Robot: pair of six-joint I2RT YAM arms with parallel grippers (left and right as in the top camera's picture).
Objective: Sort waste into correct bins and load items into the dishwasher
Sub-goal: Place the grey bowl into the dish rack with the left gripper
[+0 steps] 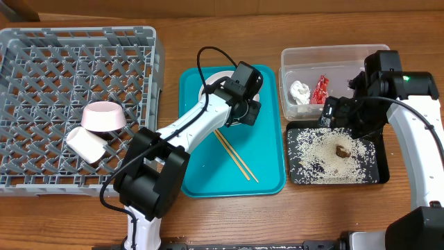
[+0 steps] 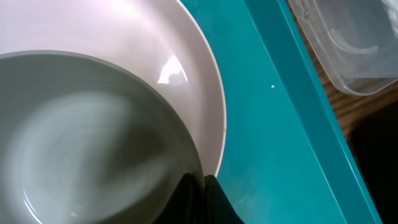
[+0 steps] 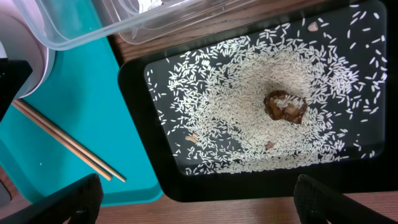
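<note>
Pinching smooth round bowl [image 2: 93, 137] rim w/ left gripper [image 2: 202, 190]; plate [image 2: 155, 37] glossy.

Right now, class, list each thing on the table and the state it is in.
Pink bowl, tipped over in rack
White cup, on its side
Bowl, upright on plate
Chopsticks, flat on teal tray
Clear tub, holding tissue and wrapper
Black tray, strewn with rice
Right pincer, open
Left pincer, at bowl rim, grip unclear

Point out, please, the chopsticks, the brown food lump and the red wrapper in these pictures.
chopsticks [image 3: 69, 142]: right wrist view, mid-length of the pair.
brown food lump [image 3: 285, 107]: right wrist view, its centre.
red wrapper [image 1: 320, 89]: overhead view, its middle.
</note>
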